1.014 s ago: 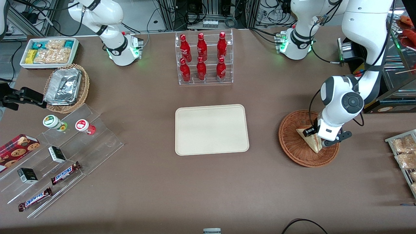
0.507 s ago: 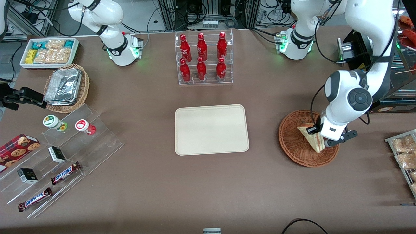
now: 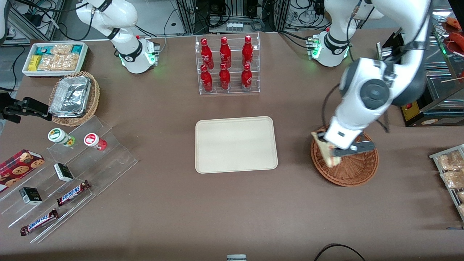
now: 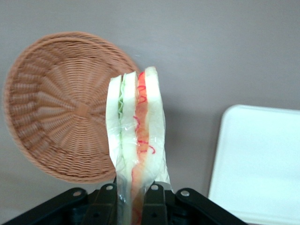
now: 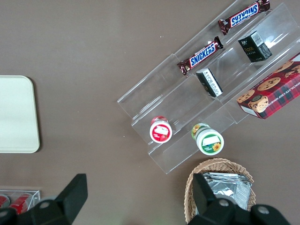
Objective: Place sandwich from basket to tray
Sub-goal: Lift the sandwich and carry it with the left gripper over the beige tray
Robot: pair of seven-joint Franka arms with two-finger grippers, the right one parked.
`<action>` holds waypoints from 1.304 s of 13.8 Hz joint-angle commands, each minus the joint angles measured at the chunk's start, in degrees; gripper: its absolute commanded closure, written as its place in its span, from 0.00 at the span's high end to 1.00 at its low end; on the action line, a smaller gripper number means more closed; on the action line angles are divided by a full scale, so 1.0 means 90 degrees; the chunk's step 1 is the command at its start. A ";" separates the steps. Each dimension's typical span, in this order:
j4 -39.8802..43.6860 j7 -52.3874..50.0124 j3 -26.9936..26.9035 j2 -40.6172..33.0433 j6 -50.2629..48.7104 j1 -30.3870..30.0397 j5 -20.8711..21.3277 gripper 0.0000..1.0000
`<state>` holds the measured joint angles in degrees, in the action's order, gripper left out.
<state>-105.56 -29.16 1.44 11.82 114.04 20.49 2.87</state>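
Observation:
My gripper point(image 3: 331, 152) is shut on the sandwich point(image 3: 325, 151), a wrapped wedge of pale bread with a red and green filling stripe point(image 4: 137, 136). It hangs lifted above the rim of the reddish-brown wicker basket point(image 3: 357, 170), on the side facing the tray. In the left wrist view the two black fingers point(image 4: 107, 202) clamp the sandwich's lower end, and the basket point(image 4: 56, 108) lies below with nothing in it. The cream tray point(image 3: 235, 144) sits in the middle of the table with nothing on it; its corner shows as well point(image 4: 262, 159).
A clear rack of red bottles point(image 3: 226, 65) stands farther from the front camera than the tray. Toward the parked arm's end are a tan basket of foil containers point(image 3: 74, 98), a white snack bin point(image 3: 54, 58) and acrylic steps with snacks point(image 3: 69, 174). A rack of packets point(image 3: 451, 170) is at the working arm's end.
The gripper has risen out of the basket with the sandwich and swung toward the tray; the sandwich, lying in the basket a second ago, now hangs above the basket's rim.

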 commanded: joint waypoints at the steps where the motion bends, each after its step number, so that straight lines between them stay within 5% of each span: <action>1: 0.0380 -0.0090 -0.0072 0.0443 -0.0113 0.0602 -0.0016 0.00; 11: 0.2079 -0.1360 -0.0072 0.2464 0.0033 0.2313 -0.0201 0.00; 18: 0.2158 -0.1643 -0.0072 0.3002 0.0813 0.2909 -0.0211 0.00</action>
<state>-88.00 -42.60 1.66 37.18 119.99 45.09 1.46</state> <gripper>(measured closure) 0.824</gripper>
